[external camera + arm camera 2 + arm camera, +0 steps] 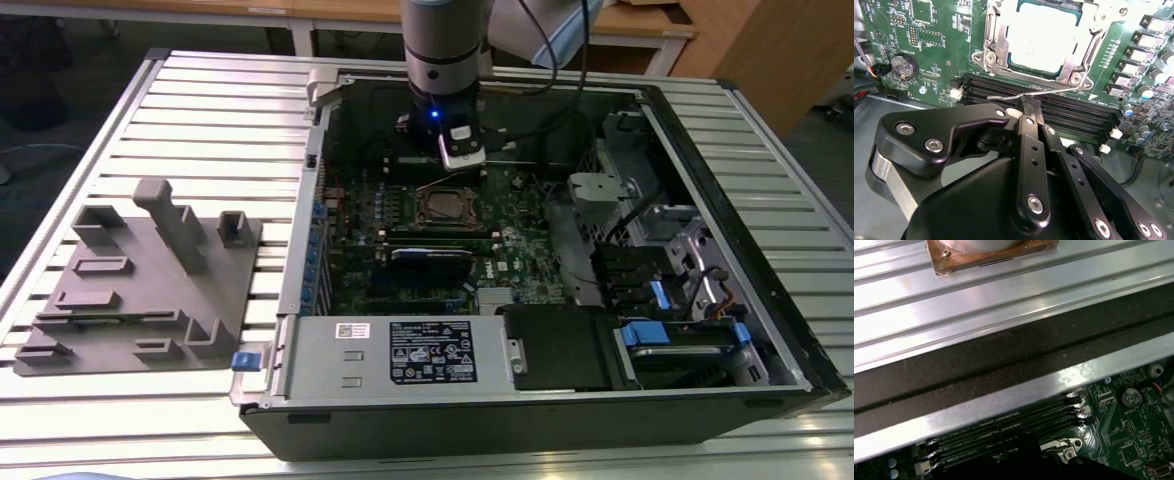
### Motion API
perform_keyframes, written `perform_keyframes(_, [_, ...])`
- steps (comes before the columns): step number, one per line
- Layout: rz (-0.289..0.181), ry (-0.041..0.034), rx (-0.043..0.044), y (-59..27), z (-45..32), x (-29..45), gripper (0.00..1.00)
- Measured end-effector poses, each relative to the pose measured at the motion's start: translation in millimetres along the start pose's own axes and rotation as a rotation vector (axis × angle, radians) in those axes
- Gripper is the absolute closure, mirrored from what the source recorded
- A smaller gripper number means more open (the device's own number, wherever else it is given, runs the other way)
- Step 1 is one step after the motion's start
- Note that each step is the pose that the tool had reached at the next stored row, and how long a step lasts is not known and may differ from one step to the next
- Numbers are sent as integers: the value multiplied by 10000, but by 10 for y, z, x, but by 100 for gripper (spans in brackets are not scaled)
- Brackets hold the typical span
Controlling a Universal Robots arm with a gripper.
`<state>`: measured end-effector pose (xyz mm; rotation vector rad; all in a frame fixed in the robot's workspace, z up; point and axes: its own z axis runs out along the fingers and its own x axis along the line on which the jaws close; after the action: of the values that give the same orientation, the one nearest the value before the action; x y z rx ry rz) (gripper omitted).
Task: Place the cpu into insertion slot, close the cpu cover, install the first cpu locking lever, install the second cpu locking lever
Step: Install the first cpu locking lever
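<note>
Gripper [1031, 106]: right up close in the second wrist view, black fingers pressed together, tips down at the board.
Locking lever [1054, 90]: thin wire running along the socket's edge and meeting those tips. It seems to touch them, but it is not pinched between them.
Cpu [1036, 42]: silvery top, seated in the socket.
Cpu cover [995, 47]: metal frame lying flat over the chip, which shows through its window.
Insertion slot [445, 206]: mid-board in the exterior view, just by the arm's tip.
Memory slots [1079, 114]: long black rows just beside the lever.
Computer case [534, 420]: open, lying on the slatted table [200, 110], with a grey fixture [147, 270] to the exterior view's left.
</note>
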<state>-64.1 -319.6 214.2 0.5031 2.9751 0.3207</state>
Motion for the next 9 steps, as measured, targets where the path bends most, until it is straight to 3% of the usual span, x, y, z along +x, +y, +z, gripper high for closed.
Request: perform_keyframes(9, [5, 6, -19, -21, -4, -7, 89])
